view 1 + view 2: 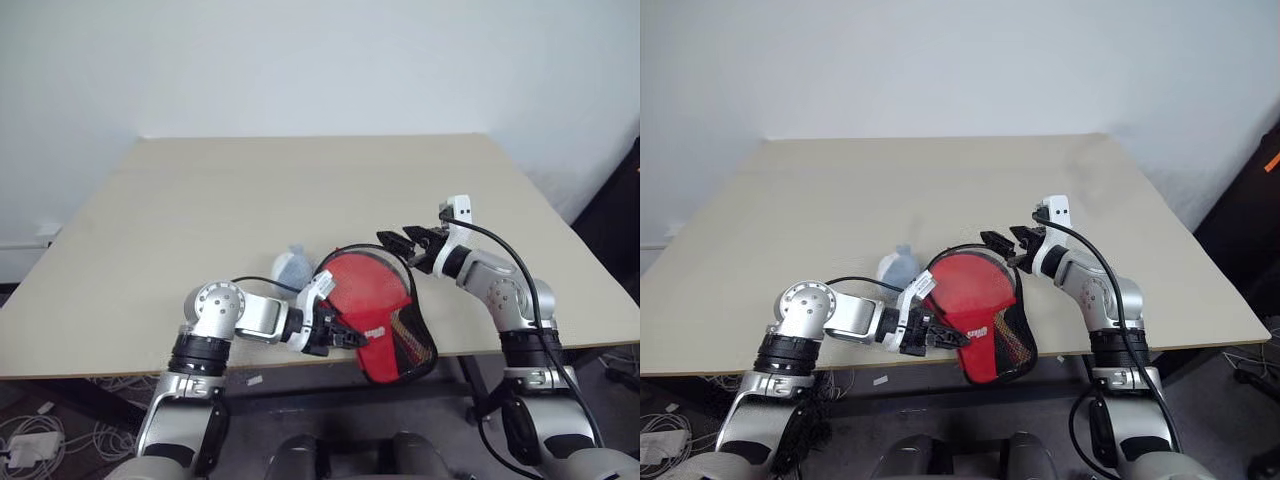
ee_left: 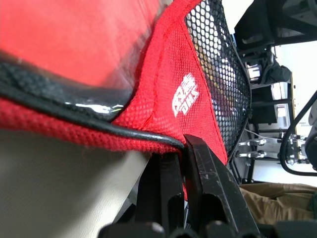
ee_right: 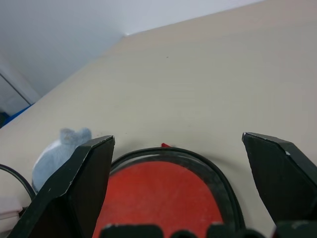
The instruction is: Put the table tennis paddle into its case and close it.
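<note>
Two arms reach inward at the table's (image 1: 200, 220) near edge: the left gripper (image 1: 345, 340) pinches the red case (image 1: 385, 335) (overhanging), the right gripper (image 1: 405, 243) gapes empty beyond it.

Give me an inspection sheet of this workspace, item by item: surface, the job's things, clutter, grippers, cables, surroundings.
Surface: beige table, mostly bare.
Job's things: red-and-black case at the near edge, partly overhanging it, mesh side showing; red paddle face visible inside its black rim.
Clutter: whitish-blue lump beside the case.
Grippers: left gripper shut on the case's trim; right gripper open at the case's far rim, holding nothing.
Cables: black cable along the right arm; white cords on the floor.
Surroundings: pale wall; dark equipment at right.
</note>
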